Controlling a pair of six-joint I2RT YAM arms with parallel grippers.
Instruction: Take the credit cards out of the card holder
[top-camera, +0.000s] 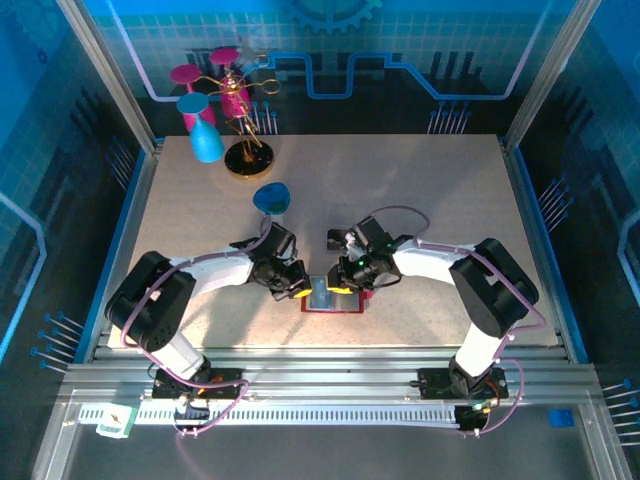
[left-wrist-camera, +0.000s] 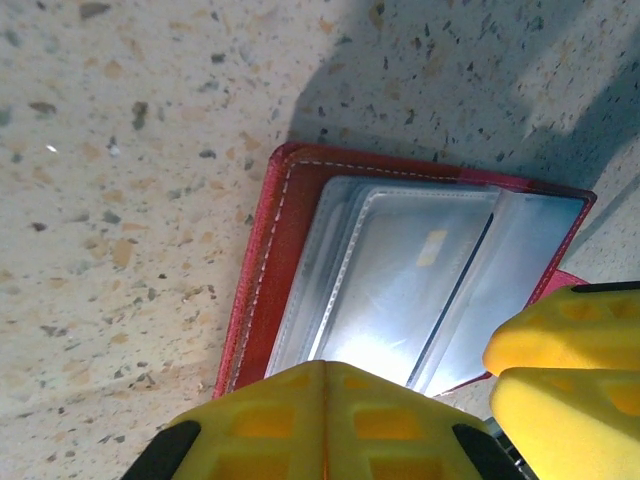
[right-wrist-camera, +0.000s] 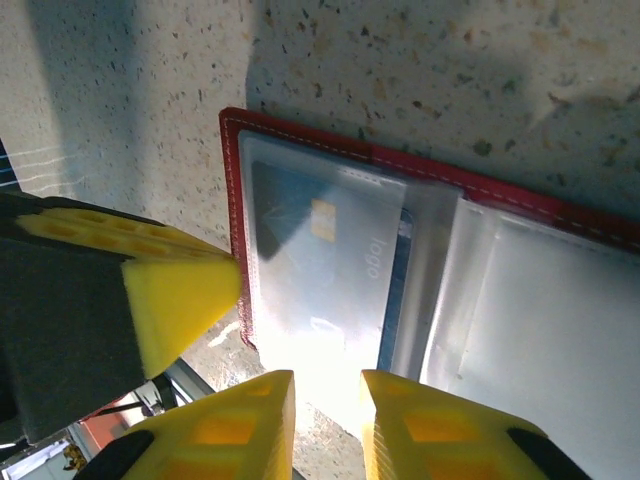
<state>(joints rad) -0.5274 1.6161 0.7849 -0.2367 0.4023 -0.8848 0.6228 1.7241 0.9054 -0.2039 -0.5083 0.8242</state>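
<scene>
Card holder (top-camera: 325, 298) — one, red with pale stitching — lies spread flat on the speckled table (top-camera: 400, 200), directly beneath both grippers. The left arm (top-camera: 150, 300) and right arm (top-camera: 495, 285) are folded alike. Each has its elbow thrown out to its own side, its forearm reaching inward and its wrist tipped down, so the tips point at the holder.

The left gripper (top-camera: 297, 291) sits at the holder's left end. In its wrist view its two yellow fingers (left-wrist-camera: 260, 425) are pressed together with no gap, the tips right at the near edge of the clear sleeves (left-wrist-camera: 400, 270). Whether a sleeve edge is pinched between them I cannot tell.

The right gripper (top-camera: 343, 289) hangs over the holder's middle, just beside the left one. Its two pads (right-wrist-camera: 435, 435) stand a narrow gap apart, with nothing visibly between them.

Just ahead of those pads one bluish credit card (right-wrist-camera: 320, 260) with a gold chip lies inside a sleeve. A darker blue strip along its side may be a second card — I cannot be sure.
</scene>
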